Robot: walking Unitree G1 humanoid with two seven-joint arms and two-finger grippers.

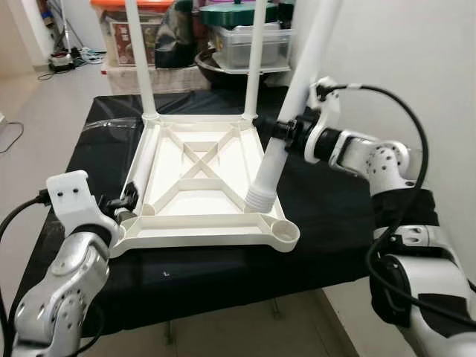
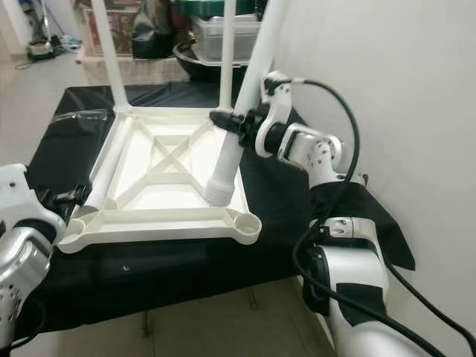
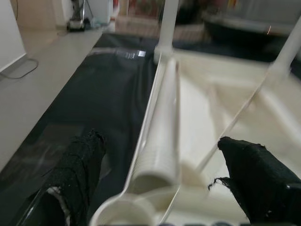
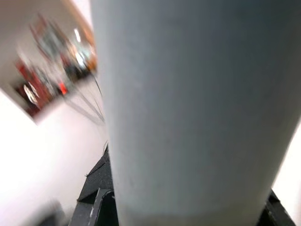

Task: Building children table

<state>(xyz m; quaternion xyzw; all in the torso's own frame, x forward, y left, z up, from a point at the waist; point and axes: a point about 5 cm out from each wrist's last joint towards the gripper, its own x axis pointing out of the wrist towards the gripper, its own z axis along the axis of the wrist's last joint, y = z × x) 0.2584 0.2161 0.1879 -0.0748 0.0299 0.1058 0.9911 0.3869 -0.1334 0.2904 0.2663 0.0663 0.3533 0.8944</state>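
Your left gripper (image 1: 128, 202) sits open at the near corner of the upside-down table top (image 1: 201, 190) on the black cloth (image 1: 327, 216). Two far legs (image 1: 141, 59) already stand up.

From the right eye, your right gripper (image 2: 227, 120) squeezes a third leg (image 2: 234, 130), tilted near its hole.

Left wrist: a fourth leg (image 3: 160, 136) lies loose.

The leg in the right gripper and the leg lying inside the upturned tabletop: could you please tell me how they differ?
The held leg is gripped by the right gripper and leans steeply, ribbed end down near the tabletop's front right socket. The lying leg rests flat along the tabletop's left edge, ungripped, between the left gripper's open fingers. Both are white tubes with ribbed ends, neither yet fitted.
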